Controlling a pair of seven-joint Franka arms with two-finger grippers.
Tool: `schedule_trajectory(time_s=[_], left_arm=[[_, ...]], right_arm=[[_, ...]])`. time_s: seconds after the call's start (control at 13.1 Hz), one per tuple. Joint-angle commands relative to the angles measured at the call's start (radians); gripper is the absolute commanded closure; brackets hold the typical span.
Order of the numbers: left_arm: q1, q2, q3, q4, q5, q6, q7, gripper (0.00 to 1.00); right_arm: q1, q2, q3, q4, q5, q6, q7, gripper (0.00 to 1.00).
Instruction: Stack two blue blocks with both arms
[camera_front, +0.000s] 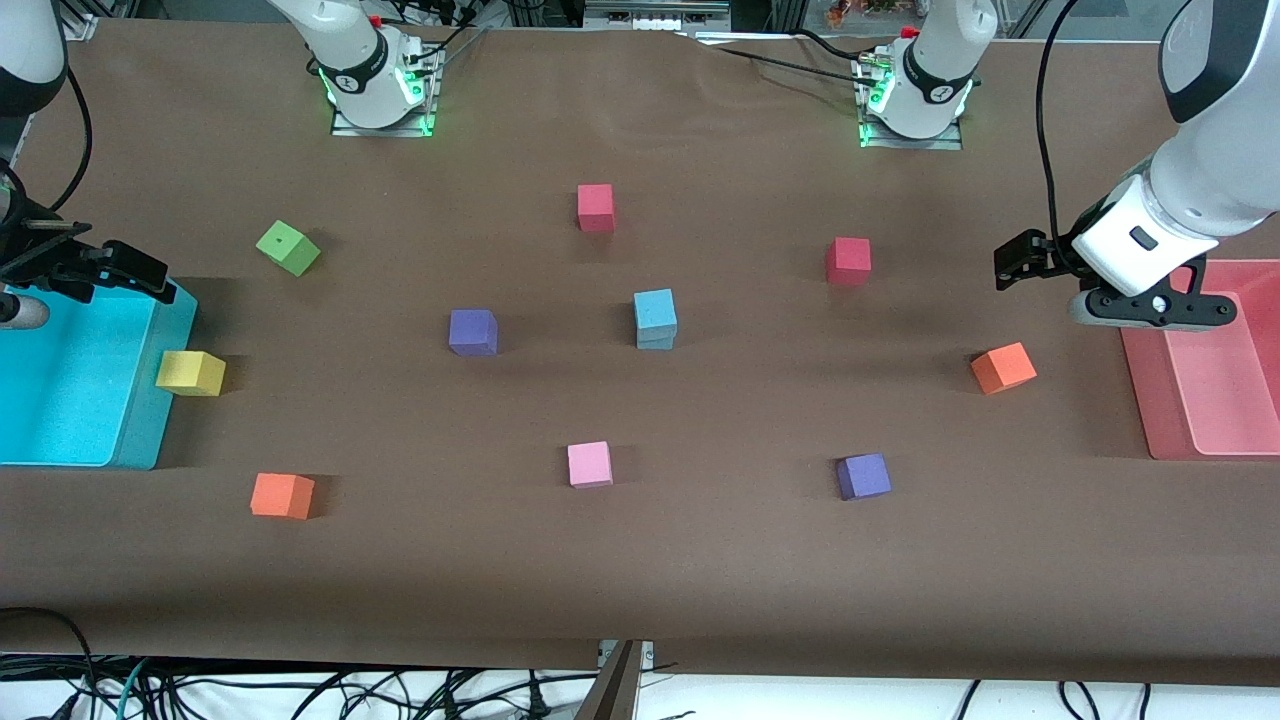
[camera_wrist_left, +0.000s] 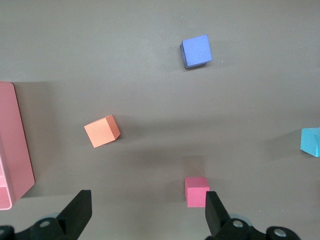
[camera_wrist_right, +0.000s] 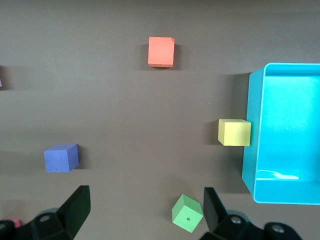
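Two blue blocks (camera_front: 655, 318) stacked, one atop other, mid-desk (camera_front: 700, 560), between purple cube (camera_front: 473, 332) and red cube (camera_front: 848, 260). Left end effector (camera_wrist_left: 145, 215) wide open, empty, over desk beside pink tray (camera_front: 1200, 400). Right end effector (camera_wrist_right: 145, 212) wide open, empty, over cyan bin (camera_front: 60, 390) edge.

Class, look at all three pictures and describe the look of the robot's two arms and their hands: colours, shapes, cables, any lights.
Both arms are white, rounded, jointed tubes with black joint bands. Each base sits on a metal plate and glows green, with black cables trailing off. The left hand and right hand are black, each with two flat wedge-shaped fingers, which the wrist views show spread apart. A black cable loops along each arm.
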Motion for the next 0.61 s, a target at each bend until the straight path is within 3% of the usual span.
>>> schedule_trajectory(time_s=[0.0, 0.53], left_arm=[[-0.003, -0.008, 0.001, 0.000, -0.008, -0.007, -0.008, 0.00], [-0.003, -0.008, -0.005, 0.000, -0.008, -0.007, -0.008, 0.00]], right_arm=[[-0.017, -0.010, 0.016, -0.008, -0.012, 0.010, -0.017, 0.00], [-0.015, -0.010, 0.016, -0.005, -0.016, 0.003, -0.017, 0.00]])
